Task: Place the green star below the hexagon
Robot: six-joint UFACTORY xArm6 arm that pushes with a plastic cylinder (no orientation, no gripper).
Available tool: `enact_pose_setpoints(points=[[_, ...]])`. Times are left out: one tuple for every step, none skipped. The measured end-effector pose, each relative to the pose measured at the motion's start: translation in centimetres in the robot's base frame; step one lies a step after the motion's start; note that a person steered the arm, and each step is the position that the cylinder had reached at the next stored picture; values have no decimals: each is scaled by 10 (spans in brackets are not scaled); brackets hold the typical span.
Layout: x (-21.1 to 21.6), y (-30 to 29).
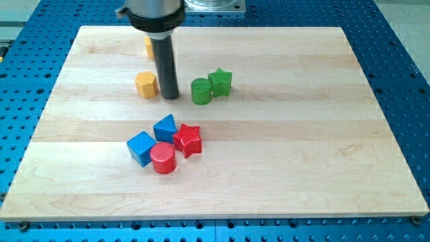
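Pale wooden board surface (282, 168) on blue perforated base (403, 60). Nearest, toward view's bottom, left of ctr: cluster of 4 blocks, packed close or touching. Red ribbed cylinder block (162, 158) at front; blue cube block (142, 148) just to its left; red star block (188, 140) to its right; blue angular block, shape unclear (165, 127), behind. Further up: green ribbed cylinder block (201, 91) touching green star block (220, 82), star at its upper right. My tip (169, 96) on surface between yellow hexagon block (146, 85) and green cylinder, just beside hexagon, star well to tip's right. Star level w/ hexagon, at its right. No jaws fitted: plain dark rod. Farthest: another yellow block (148, 46), mostly hidden behind rod, shape unclear.
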State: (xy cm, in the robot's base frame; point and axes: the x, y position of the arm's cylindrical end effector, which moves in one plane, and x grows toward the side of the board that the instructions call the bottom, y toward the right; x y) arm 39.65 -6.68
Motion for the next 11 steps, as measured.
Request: enact_pose_setpoints(points=[[2, 39], [33, 58], [39, 92], [44, 142], [6, 127], [-41, 119], [4, 81], [12, 73], [0, 144], [-45, 144], [-66, 115]])
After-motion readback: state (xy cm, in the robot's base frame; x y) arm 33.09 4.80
